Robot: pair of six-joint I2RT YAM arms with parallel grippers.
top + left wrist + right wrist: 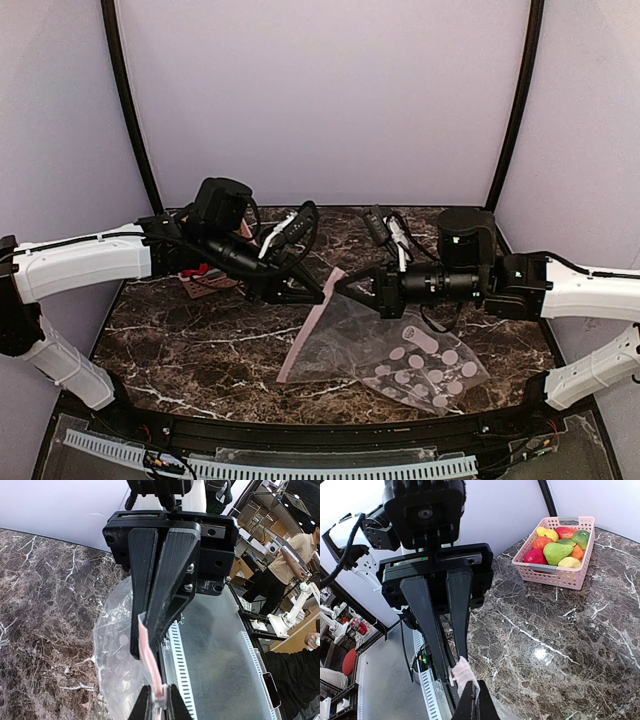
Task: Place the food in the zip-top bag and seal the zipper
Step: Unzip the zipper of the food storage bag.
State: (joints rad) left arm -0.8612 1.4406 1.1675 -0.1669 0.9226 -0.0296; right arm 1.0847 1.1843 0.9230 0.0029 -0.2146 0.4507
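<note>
Both arms meet nose to nose over the table (570, 630). My left gripper (159, 706) is pinched down on the zipper (146, 647). The pink strip runs out from between its fingertips and straight into my right gripper (472, 706), which is clamped tight on the same strip just ahead, tips facing tips. The zip-top bag (400, 350) hangs from that shared pinch and trails below and behind the right jaws, most of it lying slack on the marble. It looks empty from here. The strip is held raised off the surface, I judge, so the mouth edge can be worked without the film sliding about. With two grips this close together, one can anchor while the other pulls. I cannot tell where the slider tab sits, or whether the mouth is parted. The food (559, 547) is well apart from both jaws, heaped in the pink basket (555, 575) off behind the left jaws. So filling is not begun, and sealing comes after. Risk: thin film may slip or tear at the pinch.
</note>
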